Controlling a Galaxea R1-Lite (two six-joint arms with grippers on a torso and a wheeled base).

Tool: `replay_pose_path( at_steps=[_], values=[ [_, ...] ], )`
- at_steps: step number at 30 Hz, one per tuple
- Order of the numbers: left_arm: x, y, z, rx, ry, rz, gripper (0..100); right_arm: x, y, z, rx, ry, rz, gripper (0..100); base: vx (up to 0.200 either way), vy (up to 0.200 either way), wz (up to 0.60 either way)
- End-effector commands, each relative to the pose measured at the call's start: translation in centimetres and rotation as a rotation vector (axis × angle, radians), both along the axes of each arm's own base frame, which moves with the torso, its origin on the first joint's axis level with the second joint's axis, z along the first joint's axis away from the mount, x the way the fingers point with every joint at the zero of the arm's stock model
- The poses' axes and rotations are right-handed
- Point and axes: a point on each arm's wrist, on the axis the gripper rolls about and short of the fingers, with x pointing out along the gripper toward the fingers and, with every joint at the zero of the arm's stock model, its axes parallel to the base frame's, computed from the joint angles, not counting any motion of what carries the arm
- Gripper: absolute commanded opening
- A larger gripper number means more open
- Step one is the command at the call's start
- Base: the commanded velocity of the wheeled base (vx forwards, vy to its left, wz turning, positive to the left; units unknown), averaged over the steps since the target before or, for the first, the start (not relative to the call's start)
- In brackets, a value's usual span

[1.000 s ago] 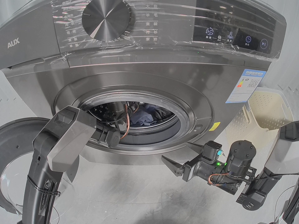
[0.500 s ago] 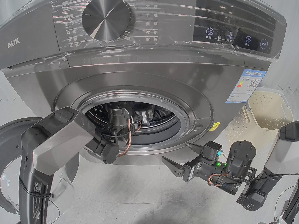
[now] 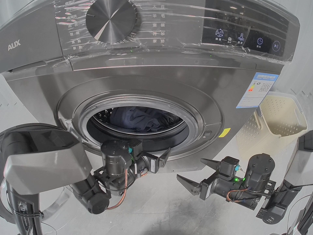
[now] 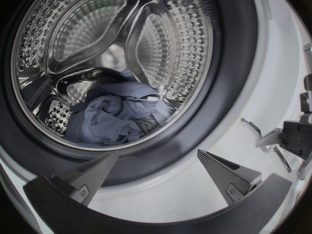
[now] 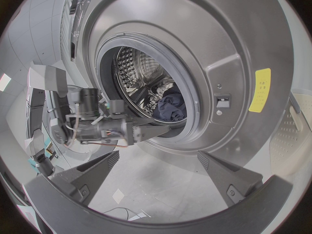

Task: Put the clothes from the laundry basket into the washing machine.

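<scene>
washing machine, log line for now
left gripper: open, empty, outside drum | right gripper: open, empty | clothes: in drum | basket: beside machine

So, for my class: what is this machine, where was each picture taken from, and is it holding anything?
It is a robot with two arms, each ending in a two-fingered gripper. The wide picture comes from a camera on its head; the other two come from cameras on its wrists. Before it stands an open washing machine with dark blue clothes in the drum. A cream laundry basket sits to the robot's right. The left gripper and right gripper are both open and hold nothing.
</scene>
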Motion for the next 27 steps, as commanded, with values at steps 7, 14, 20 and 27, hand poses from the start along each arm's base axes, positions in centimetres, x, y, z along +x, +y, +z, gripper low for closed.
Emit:
replay_pose_path(
  at_steps=[7,14,20,27],
  values=[
    [-10.3,3.7,4.6,-0.042,-0.053,-0.121,100,-2.4,-3.3,3.4,0.057,-0.076,-0.101,100,0.0,0.0,0.0],
    [-12.5,6.1,6.9,-0.089,-0.103,-0.113,100,-3.6,-6.2,4.7,0.078,-0.114,-0.194,100,0.0,0.0,0.0],
    [-14.7,8.4,7.8,-0.109,-0.126,-0.106,100,-4.5,-9.2,4.4,0.057,-0.097,-0.29,100,-0.133,0.0,0.0],
    [-16.7,10.4,8.2,-0.113,-0.15,-0.094,100,-5.6,-11.3,5.8,0.069,-0.134,-0.366,100,-0.2,0.0,0.0]
  ],
)
